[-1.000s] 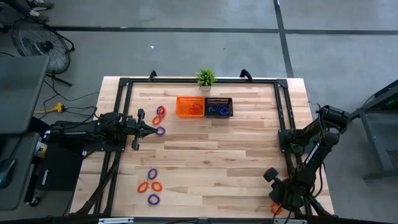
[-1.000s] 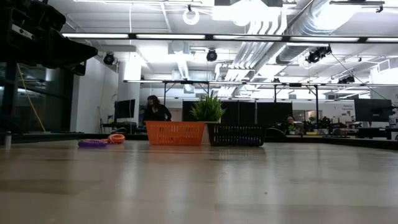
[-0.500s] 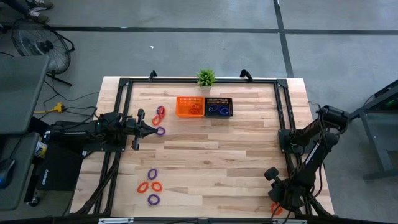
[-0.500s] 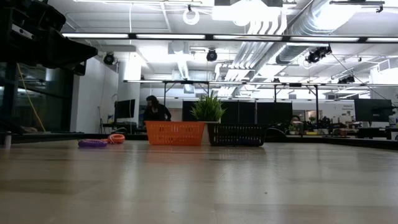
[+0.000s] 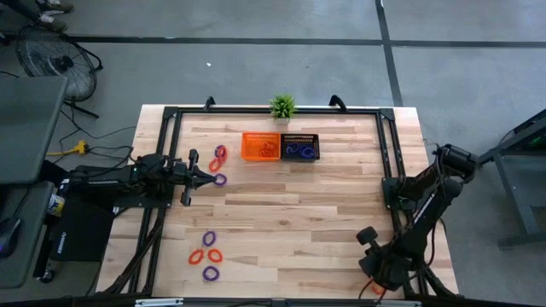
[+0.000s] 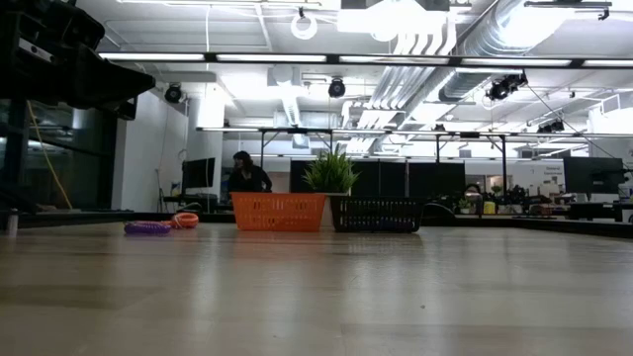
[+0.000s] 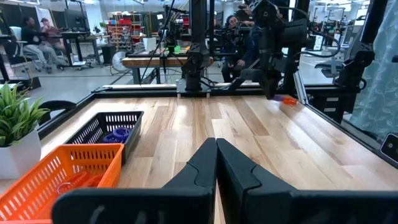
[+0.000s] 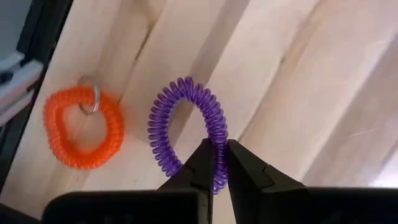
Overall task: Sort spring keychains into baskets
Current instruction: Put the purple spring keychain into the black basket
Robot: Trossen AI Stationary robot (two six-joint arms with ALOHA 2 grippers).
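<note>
My right gripper [image 5: 375,275] stands over the table's near right corner, pointing down, shut on a purple spring keychain [image 8: 186,124]. An orange keychain [image 8: 81,127] with a metal ring lies flat on the boards beside it. My left gripper [image 5: 217,177] waits level at the left, shut and empty. The orange basket [image 5: 260,147] and the black basket [image 5: 299,147] stand side by side at the far middle, each holding keychains. Loose purple and orange keychains lie by the left gripper [image 5: 218,159] and at the near left [image 5: 207,254]. My right gripper pinches one side of the purple loop's coil [image 8: 216,138] between its two fingertips, which come from above and lie across the strand. The rest of the loop spreads out beyond the fingertips. Whether it is clear of the boards, I cannot tell.
A small potted plant [image 5: 282,107] stands behind the baskets. A black frame rail [image 5: 388,170] runs along the table's right side, close to the right arm. Bare boards stretch between the right gripper and the baskets. People sit at desks beyond the table.
My right gripper has risen a little and shifted slightly toward the table's left, away from the near right corner.
</note>
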